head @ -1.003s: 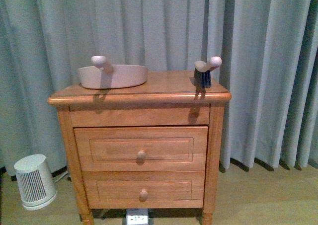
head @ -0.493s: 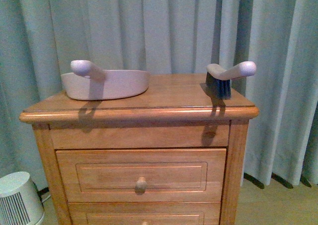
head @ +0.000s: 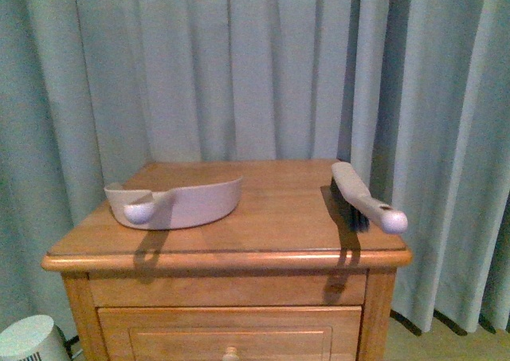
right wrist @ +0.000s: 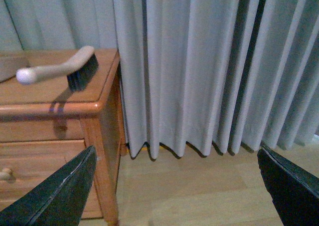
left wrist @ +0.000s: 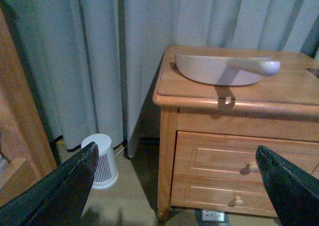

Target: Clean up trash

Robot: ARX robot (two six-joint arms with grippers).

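No trash shows in any view; it is out of view. A pale dustpan (head: 183,204) lies on the left of the wooden nightstand (head: 271,221), its handle toward me. On the right of the top lies a hand brush (head: 362,198) with dark bristles. Neither arm shows in the front view. My left gripper (left wrist: 175,186) is open and empty, low in front of the nightstand's left corner, well below the dustpan (left wrist: 219,70). Open and empty too, my right gripper (right wrist: 177,186) hangs over the floor to the right of the nightstand, below the brush (right wrist: 60,69).
Grey curtains (head: 263,66) hang close behind and beside the nightstand. A small white slatted heater (left wrist: 102,161) stands on the floor to its left. Two drawers with knobs (left wrist: 253,167) face me. Another wooden piece (left wrist: 20,116) stands further left.
The front view has risen and come closer: it now looks down on the nightstand's top, with the drawers mostly out of frame. Dustpan and brush keep their places.
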